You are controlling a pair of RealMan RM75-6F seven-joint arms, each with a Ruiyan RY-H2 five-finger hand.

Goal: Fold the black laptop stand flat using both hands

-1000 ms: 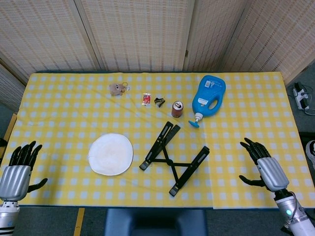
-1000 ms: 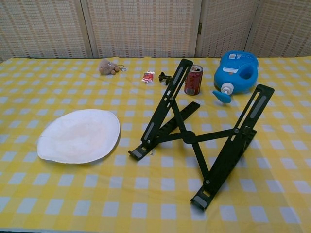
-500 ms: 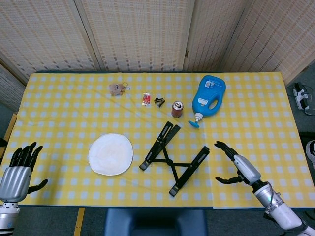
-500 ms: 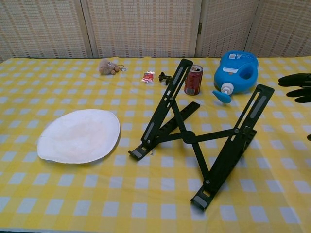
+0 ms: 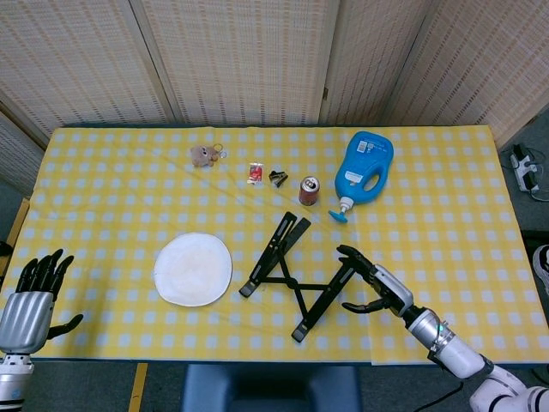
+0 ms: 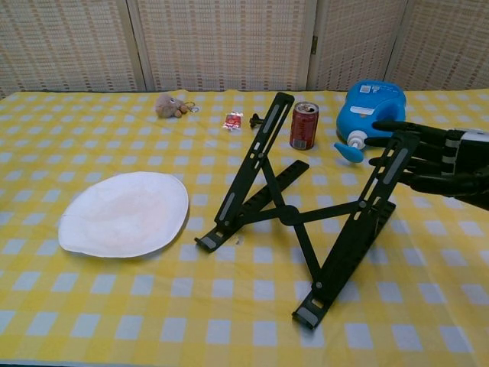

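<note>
The right hand, fingers spread, touches the black laptop stand beside a white plate.

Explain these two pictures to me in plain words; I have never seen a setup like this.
Both pictures come from the robot's own cameras: one looks down from its head, the other forward from its chest. It has two arms, each ending in a robot hand with fingers. On the yellow checked table stand a black laptop stand, still unfolded, a white plate, a soda can, a blue detergent bottle and some small items. The right robot hand, fingers spread, is at the stand's right rail; no firm grip shows. The left robot hand waits open at the table's edge, holding nothing.
</note>
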